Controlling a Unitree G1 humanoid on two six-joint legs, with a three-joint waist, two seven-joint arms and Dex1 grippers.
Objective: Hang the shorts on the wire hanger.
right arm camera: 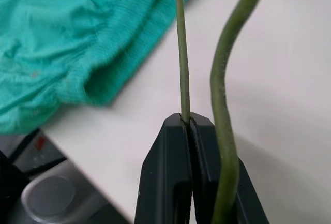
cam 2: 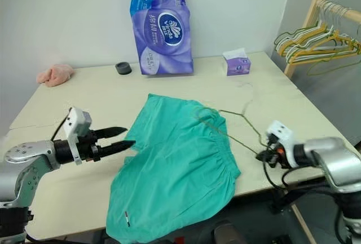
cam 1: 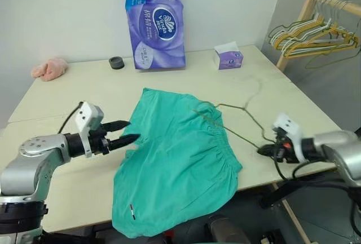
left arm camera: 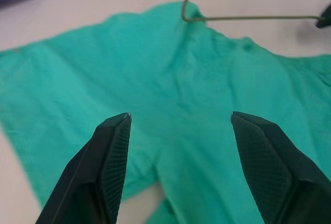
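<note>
A small pink cloth [cam 1: 49,69] lies at the far left corner of the table [cam 1: 84,94], well left of the shorts [cam 1: 177,159]. The left gripper [cam 1: 123,133] hovers just left of the shorts' left edge, its two black fingers [left arm camera: 106,167] spread apart with nothing between them and pointing at the fabric. Beyond the shorts, toward the wall, stand a small black round object [cam 1: 116,62], a purple tissue pack [cam 1: 156,21] and a small purple box [cam 1: 228,58]. The teal-green shorts lie flat at the table's middle, one leg hanging over the near edge. The wire hanger [cam 1: 240,121] lies partly over the gathered waistband and reaches out to the right. Right of the shorts, near the table edge, the right gripper [right arm camera: 187,123] is pinched tight on the hanger's thin wire. Further right, a rack holds more hangers [cam 1: 313,35].
</note>
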